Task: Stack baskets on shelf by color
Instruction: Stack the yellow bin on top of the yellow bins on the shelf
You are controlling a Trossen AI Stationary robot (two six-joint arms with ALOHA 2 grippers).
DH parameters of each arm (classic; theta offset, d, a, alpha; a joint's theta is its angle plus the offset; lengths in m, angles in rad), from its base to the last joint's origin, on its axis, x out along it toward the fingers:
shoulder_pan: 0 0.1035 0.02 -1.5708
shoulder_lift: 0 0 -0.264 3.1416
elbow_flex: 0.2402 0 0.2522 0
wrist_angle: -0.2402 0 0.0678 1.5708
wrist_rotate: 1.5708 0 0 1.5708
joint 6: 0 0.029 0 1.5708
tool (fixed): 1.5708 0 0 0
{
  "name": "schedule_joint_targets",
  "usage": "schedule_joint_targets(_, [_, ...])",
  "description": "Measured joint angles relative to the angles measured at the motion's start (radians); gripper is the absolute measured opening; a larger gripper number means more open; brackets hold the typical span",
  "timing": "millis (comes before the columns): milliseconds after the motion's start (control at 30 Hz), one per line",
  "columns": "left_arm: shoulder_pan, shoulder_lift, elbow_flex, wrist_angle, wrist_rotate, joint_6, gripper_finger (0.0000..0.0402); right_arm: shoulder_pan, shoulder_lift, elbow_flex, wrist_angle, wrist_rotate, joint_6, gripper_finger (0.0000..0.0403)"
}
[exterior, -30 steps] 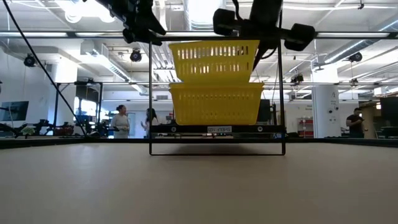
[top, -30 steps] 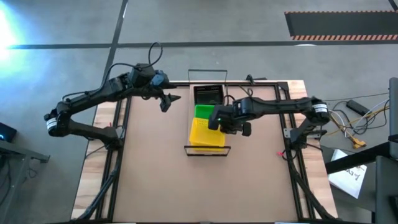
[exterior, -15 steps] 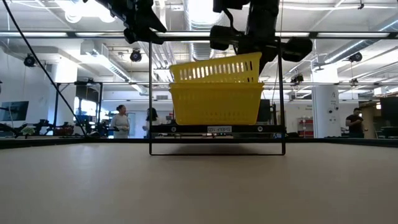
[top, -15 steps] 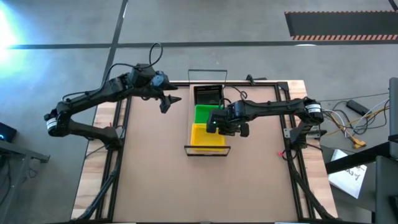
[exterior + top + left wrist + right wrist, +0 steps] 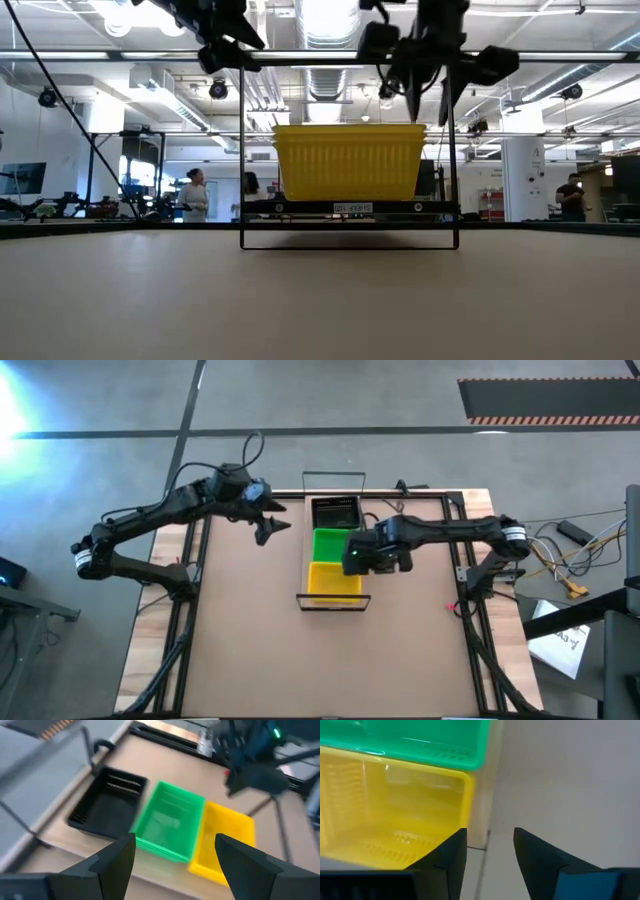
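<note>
Left gripper (image 5: 268,528) hangs left of centre in the high view, its dark fingers (image 5: 117,857) spread wide and holding nothing, beside the shelf (image 5: 299,598), a narrow light-wood plank with a thin black wire frame. Along it, far to near, sit the black basket (image 5: 335,513), the green basket (image 5: 328,544) and the yellow basket (image 5: 334,577), all glossy rectangular plastic with slotted walls; in the low view the yellow one fills the wire frame at centre, with a small label below it too small to read. Right gripper (image 5: 358,558), right of the yellow basket, hovers just off its rim, fingers (image 5: 447,852) parted and empty, over the matte brown table (image 5: 250,640).
</note>
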Motion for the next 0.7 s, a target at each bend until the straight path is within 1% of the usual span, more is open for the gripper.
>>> schedule_joint_targets(100, [0.000,0.009,-0.020,-0.035,0.094,-0.032,0.0258,-0.002,-0.025,-0.003,-0.015,-0.017,-0.063,0.0149])
schedule_joint_targets(200, [0.000,0.036,-0.048,-0.098,0.176,-0.060,0.0258,-0.001,-0.026,-0.025,-0.009,-0.030,-0.110,0.0127])
schedule_joint_targets(267, [-0.001,0.061,-0.083,-0.129,0.182,-0.093,0.0258,-0.012,-0.017,-0.049,-0.010,-0.011,-0.133,0.0109])
schedule_joint_targets(367, [0.000,0.099,-0.158,-0.128,0.175,-0.169,0.0258,-0.052,-0.005,-0.090,-0.002,0.004,-0.151,0.0080])
schedule_joint_targets(500, [-0.007,0.145,-0.244,-0.116,0.176,-0.248,0.0258,-0.085,-0.003,-0.134,0.105,-0.058,-0.244,0.0044])
schedule_joint_targets(600, [-0.023,0.170,-0.295,-0.099,0.180,-0.280,0.0258,-0.095,-0.003,-0.156,0.186,-0.082,-0.268,0.0025])
schedule_joint_targets(700, [-0.051,0.198,-0.330,-0.025,0.226,-0.335,0.0258,-0.101,-0.003,-0.171,0.221,-0.082,-0.283,0.0012])
